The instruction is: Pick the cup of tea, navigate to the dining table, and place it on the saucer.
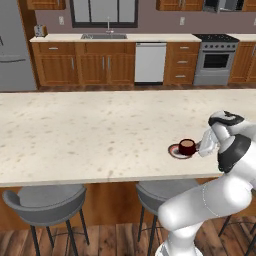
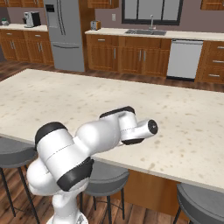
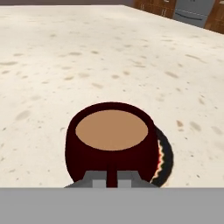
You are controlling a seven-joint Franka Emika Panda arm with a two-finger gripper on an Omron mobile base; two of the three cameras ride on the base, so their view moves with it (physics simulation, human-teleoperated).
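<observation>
Dark red and round, the cup of tea [image 3: 111, 142] sits right in front of our gripper [image 3: 112, 178], so close that it fills the low middle of the hand view. We see light brown tea inside it, flat and still. Our gripper is squeezed tight, with its two small tips pinching the near side of the cup where the little handle is. The cup is held up straight over the saucer [image 3: 165, 158], and a dark edge of the saucer peeks out from under it on one side. In the left base view we see the cup [image 1: 187, 146] over the saucer [image 1: 176, 151], near our edge of the dining table [image 1: 90, 130], with our hand just beside it. The table top is cream stone with little brown specks.
</observation>
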